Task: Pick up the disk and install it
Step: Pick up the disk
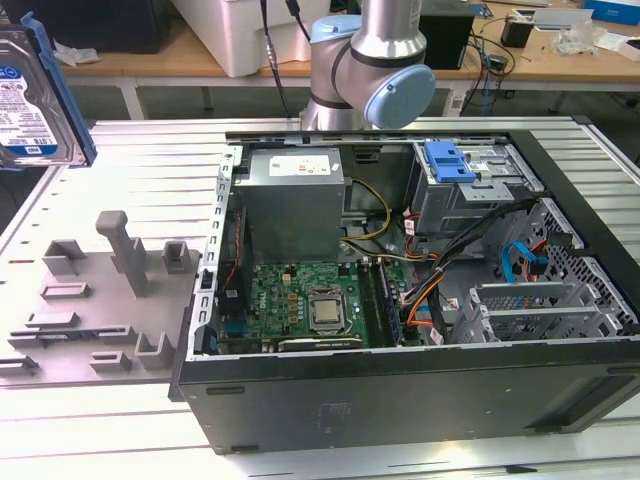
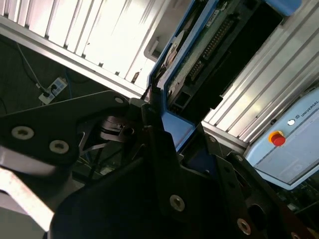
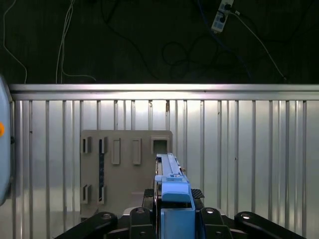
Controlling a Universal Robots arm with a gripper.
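From where I stand, the black hand point(image 3: 173, 216) is clenched on the disk point(image 3: 172, 186), a flat silver hard drive framed by a bright blue plastic carrier rail. In the first wrist view the disk stands edge-on between the hand's dark links. Beneath it lie the ribbed aluminium bench point(image 3: 249, 149) and a grey plastic fixture plate point(image 3: 124, 169).

In the exterior view the disk point(image 1: 30, 100) hangs in the air at the exterior view's left, above the bench point(image 1: 130, 170). It is well apart from the open black computer case point(image 1: 400, 400), and the frame's edge cuts off part of it.

In the second wrist view a dark finger point(image 2: 159, 144) presses against the blue rail, and the disk's point(image 2: 209, 50) connector side shows. Where the pads meet the rail is lost in shadow. The grey robot arm point(image 1: 370, 50) rises behind the case.
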